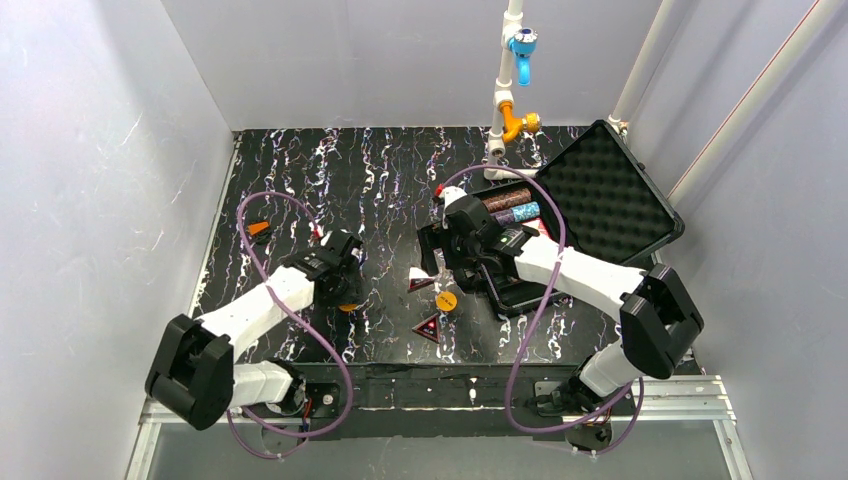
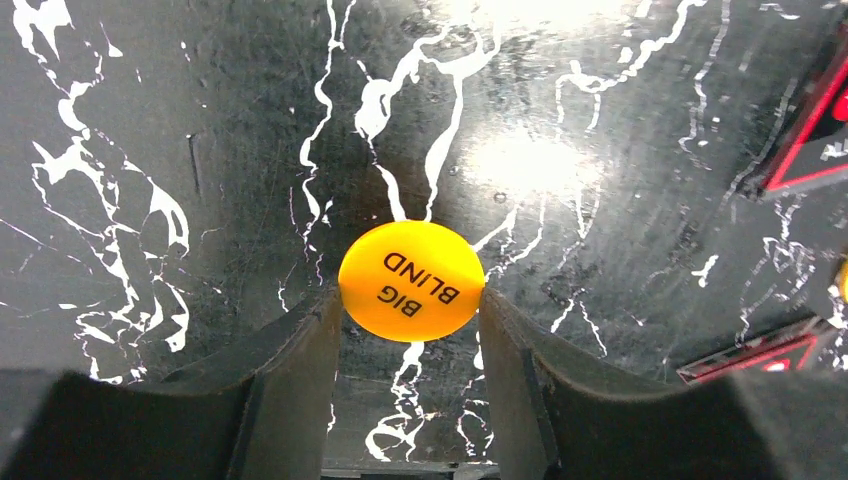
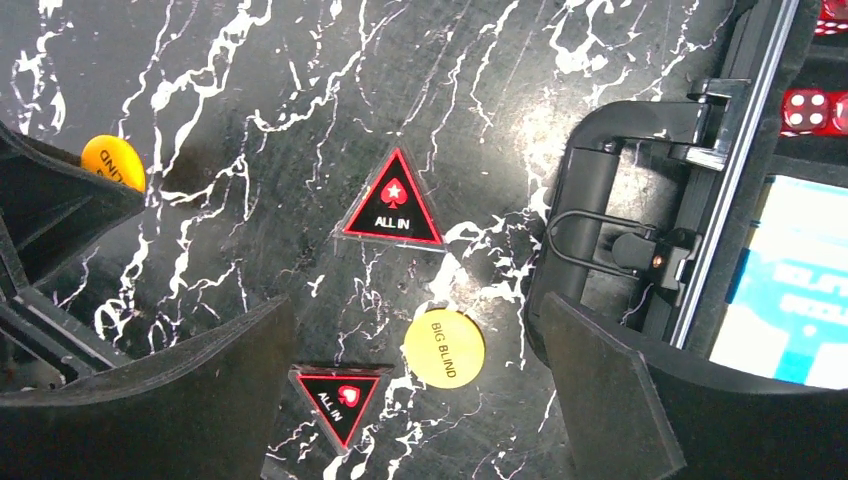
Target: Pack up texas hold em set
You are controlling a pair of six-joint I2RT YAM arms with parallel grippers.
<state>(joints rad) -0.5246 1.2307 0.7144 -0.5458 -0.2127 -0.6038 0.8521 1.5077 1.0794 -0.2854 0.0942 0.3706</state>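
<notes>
Though closed on the rim of the orange BIG BLIND disc [image 2: 411, 281], grips with only the pad tips of the left gripper [image 2: 410, 310]; cannot tell whether lifted or lying flat on the table [image 2: 150, 120]. Risks squirting the disc out ahead of the fingertips, given the thin round edge and narrow contact. Risks dropping it in transit to the black case [image 1: 612, 190], well apart from that hand and beyond the right gripper [image 3: 415, 310].

Finds the latter spread wide and empty, hovering over an ALL IN marker [image 3: 392, 203] ahead of its fingertips, with a second marker [image 3: 337, 400] and a second disc [image 3: 443, 348] between its fingers and the case handle [image 3: 585, 200] just beside the case-side finger. Warns of striking that handle or scattering markers on descent, and of arms colliding near the case.
</notes>
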